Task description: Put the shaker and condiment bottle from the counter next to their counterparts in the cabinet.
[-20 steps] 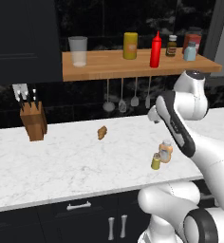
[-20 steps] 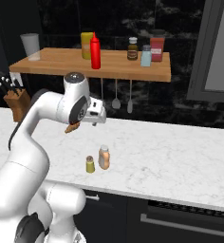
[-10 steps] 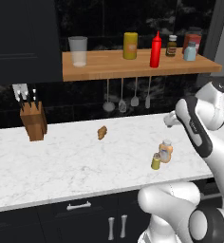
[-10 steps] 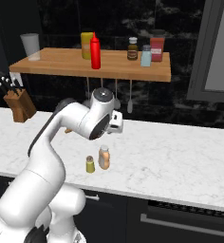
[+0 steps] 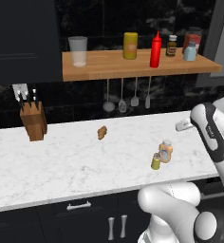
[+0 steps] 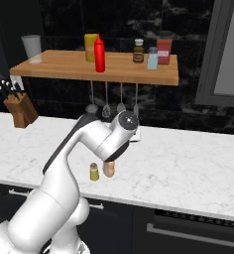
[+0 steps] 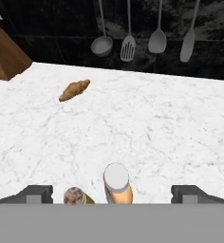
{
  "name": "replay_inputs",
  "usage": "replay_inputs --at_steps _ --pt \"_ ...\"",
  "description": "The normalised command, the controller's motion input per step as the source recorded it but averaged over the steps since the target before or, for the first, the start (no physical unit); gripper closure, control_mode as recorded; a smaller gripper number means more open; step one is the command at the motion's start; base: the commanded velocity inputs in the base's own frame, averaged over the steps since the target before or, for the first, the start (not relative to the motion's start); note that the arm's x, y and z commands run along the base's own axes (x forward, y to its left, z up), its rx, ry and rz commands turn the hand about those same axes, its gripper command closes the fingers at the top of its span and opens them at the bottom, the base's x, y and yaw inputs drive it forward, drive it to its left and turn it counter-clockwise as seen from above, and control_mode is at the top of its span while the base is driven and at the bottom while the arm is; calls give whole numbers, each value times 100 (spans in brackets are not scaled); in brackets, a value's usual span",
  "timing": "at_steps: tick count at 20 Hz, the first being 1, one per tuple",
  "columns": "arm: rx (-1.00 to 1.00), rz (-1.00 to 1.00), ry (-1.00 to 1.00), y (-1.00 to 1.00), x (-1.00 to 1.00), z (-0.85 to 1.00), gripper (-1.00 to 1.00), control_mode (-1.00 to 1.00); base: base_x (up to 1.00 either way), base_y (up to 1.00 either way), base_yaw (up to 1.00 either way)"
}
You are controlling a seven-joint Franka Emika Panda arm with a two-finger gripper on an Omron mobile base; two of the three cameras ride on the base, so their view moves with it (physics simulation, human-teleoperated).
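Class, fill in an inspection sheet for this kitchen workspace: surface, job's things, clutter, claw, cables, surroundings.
Surface: white marble counter.
Job's things: olive shaker and peach condiment bottle upright side by side on the counter; blue shaker, red squeeze bottle and yellow container on the wooden shelf.
Clutter: croissant, knife block.
Claw: claw open, above the counter, to the right of the condiment bottle.
Cables: nothing seen.
Surroundings: hanging utensils, dark wall.

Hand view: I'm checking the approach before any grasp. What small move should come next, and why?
Probably lower the open gripper and bring it across to the pale peach-tan condiment bottle with the whitish cap, which stands upright on the counter. Keep clear of the small olive shaker standing close beside it.
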Motion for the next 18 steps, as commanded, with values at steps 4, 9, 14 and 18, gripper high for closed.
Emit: replay_inputs --at_steps 4,9,14,18 --pt "0 8 -5 0 0 -30 -100 -100 0 0 0" --pt "0 9 -1 -11 0 -55 -100 -100 0 0 0" --pt "2 6 -1 -8 0 -34 -100 -100 0 0 0" --pt "6 1 0 -8 -3 -26 -100 -100 0 0 0"
